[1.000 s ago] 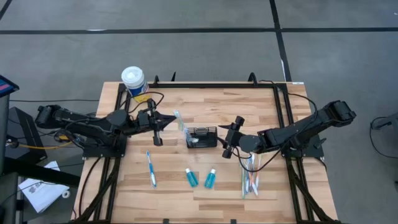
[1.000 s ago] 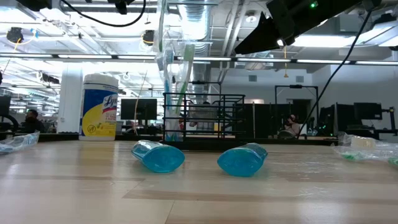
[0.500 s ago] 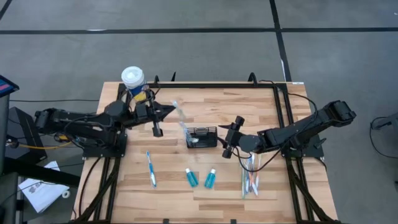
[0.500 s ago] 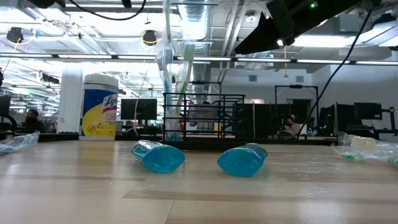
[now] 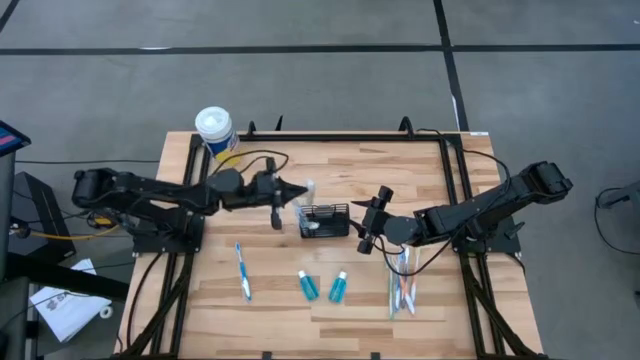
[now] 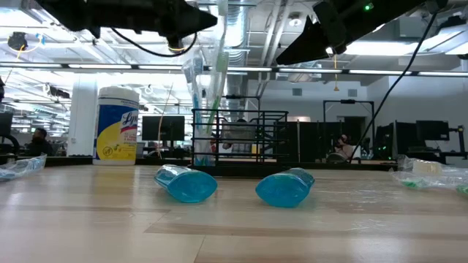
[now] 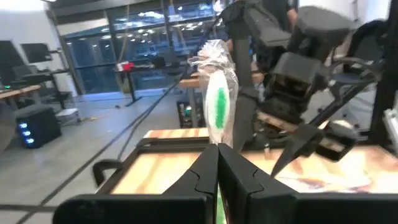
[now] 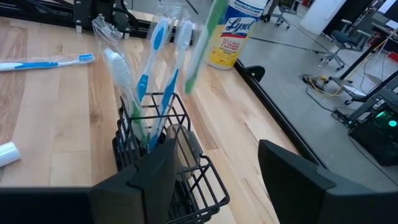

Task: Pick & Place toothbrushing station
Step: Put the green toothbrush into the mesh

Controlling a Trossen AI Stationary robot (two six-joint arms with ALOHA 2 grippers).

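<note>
Left gripper (image 5: 297, 192) clenched on a green toothbrush (image 7: 218, 107) in clear wrap, brush rising straight out from between its fingers (image 7: 200, 175). It hangs just beside the black wire basket (image 5: 325, 219), over the end away from the right arm. In the right wrist view the green brush (image 8: 203, 41) sits tilted above the basket (image 8: 163, 163), not down in it.

Right gripper (image 5: 367, 224) released, jaws part open, well above the table on the opposite side of the basket, right next to its wall; nothing between its fingers (image 8: 140, 177).

Already upright in the basket, at the end nearest the left gripper: wrapped blue and white toothbrushes (image 8: 158, 46).

On the tabletop (image 5: 350, 165), outward from the grippers:
- two teal tubes (image 5: 322, 286) lying side by side, near the front edge, in front of the basket
- one blue toothbrush (image 5: 243, 270) flat, in front of the left gripper, well apart from it
- bundle of wrapped toothbrushes (image 5: 402, 283) flat, just in front of the right gripper
- white-lidded wipes canister (image 5: 215, 130) at the far corner behind the left arm

Low view: tubes (image 6: 186, 183) in the foreground, basket (image 6: 240, 139) behind them with brushes standing at one end.
</note>
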